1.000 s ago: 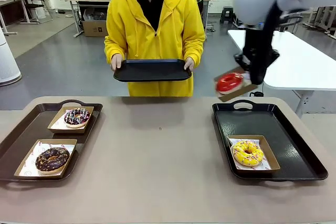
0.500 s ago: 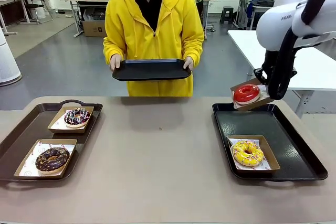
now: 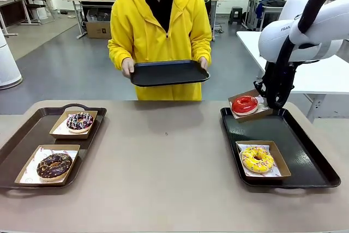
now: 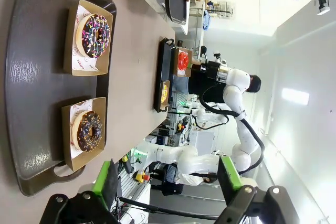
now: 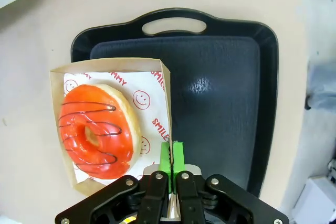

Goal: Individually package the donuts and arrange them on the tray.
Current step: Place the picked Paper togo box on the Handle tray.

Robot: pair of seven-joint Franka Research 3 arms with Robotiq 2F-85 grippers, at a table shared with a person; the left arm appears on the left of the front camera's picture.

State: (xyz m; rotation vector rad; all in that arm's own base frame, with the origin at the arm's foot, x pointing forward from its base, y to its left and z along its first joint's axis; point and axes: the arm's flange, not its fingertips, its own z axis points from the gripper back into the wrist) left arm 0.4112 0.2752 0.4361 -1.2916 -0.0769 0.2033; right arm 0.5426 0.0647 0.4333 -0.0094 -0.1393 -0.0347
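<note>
My right gripper (image 3: pixel 269 102) (image 5: pixel 171 157) is shut on the rim of a brown paper box (image 5: pixel 63 80) holding the glossy red donut (image 3: pixel 245 103) (image 5: pixel 96 129). It hangs over the far left corner of the black tray (image 3: pixel 297 151) (image 5: pixel 220 93). On that tray a yellow sprinkled donut (image 3: pixel 257 158) lies in its own box. In boxes on the brown tray (image 3: pixel 22 140) (image 4: pixel 37 82) at the left are a dark sprinkled donut (image 3: pixel 79 121) (image 4: pixel 94 29) and a chocolate donut (image 3: pixel 54 165) (image 4: pixel 89 130). My left gripper (image 4: pixel 168 179) stands open, well back from them.
A person in a yellow hoodie stands at the far side holding an empty black tray (image 3: pixel 169 73) in both hands above the table edge. The tan tabletop (image 3: pixel 163 156) lies bare between the two trays. A white table (image 3: pixel 316 69) stands behind on the right.
My right arm has carried the boxed red donut down and a little right to the black tray's far corner. The person has shifted their tray slightly right.
</note>
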